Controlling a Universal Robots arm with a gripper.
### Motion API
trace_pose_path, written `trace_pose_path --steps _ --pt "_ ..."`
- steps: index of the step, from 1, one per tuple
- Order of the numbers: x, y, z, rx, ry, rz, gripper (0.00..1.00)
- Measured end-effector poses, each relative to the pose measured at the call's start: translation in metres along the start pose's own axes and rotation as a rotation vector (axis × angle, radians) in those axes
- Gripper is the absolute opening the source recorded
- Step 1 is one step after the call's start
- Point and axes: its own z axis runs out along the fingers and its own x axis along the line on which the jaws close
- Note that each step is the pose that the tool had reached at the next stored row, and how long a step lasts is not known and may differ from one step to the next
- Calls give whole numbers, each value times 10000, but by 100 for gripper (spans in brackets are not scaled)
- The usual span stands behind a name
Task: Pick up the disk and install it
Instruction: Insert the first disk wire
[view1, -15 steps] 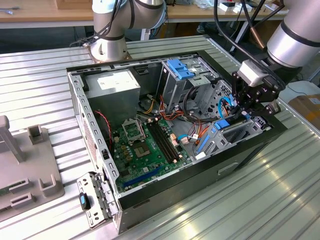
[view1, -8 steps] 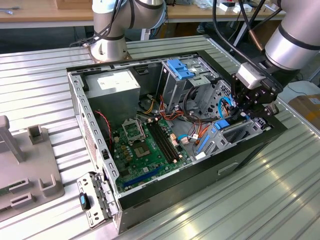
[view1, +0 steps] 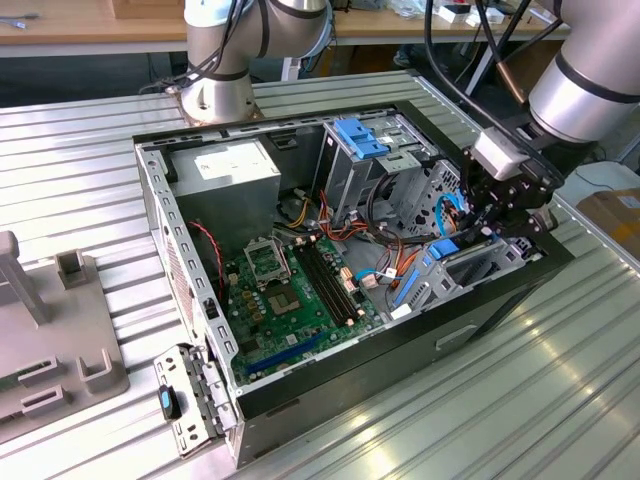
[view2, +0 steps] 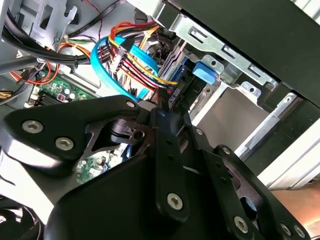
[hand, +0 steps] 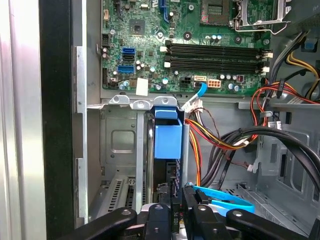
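The disk (hand: 167, 140) stands on edge in the metal drive bay (hand: 117, 145) at the corner of the open computer case (view1: 480, 310), its blue plastic frame toward the motherboard. In the exterior view the disk (view1: 468, 258) lies low in the bay on the exterior view's right. My gripper (view1: 500, 215) reaches down into that bay from the right. In both wrist views the black fingers (hand: 159, 217) are at the disk's near end, and the gripper (hand: 177, 212) looks nearly shut. The gripper (view2: 162, 112) opens just before the dark disk (view2: 181, 82) with its blue tab.
Bundled red, yellow and blue cables (hand: 225, 135) run close beside the bay. The green motherboard (view1: 290, 290) covers part of the case floor. A grey power supply (view1: 235, 170) and a blue bracket (view1: 360, 135) sit at the back. A grey fixture (view1: 50, 340) stands left.
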Motion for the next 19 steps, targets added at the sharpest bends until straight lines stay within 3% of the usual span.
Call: trace_pose_path --steps 3,9,12,19 --pt "-3 -3 -40 1 -4 1 24" --pt "-17 -23 -296 0 -2 0 24" --pt "-21 -28 -378 0 -2 0 24" --pt "-22 -29 -389 0 1 0 24"
